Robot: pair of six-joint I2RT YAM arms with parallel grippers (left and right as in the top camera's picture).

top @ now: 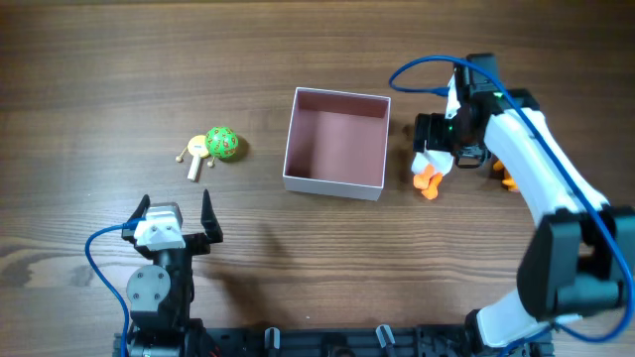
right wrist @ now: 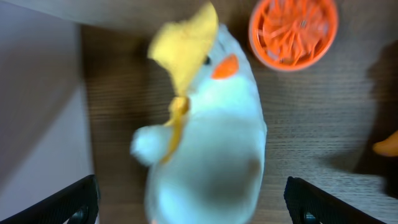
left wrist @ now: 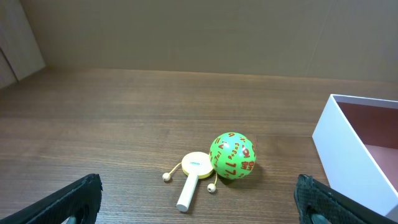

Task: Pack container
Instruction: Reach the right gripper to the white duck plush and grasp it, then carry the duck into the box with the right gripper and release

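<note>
The container (top: 333,184) sits at the middle of the counter (top: 89,89). The right pincer (top: 448,145) gapes wide astride a plush duck (right wrist: 211,155) just beside it, not gripping. The left pincer (top: 175,216) hangs open, holding nothing.

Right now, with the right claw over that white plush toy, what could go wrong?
The plush toy lies right beside the container wall, so the open right claw might bump or shove it while closing. The toy looks soft and rounded; a pinch could slip or snag only its yellow hat. The orange disc sits close and may get knocked.
</note>
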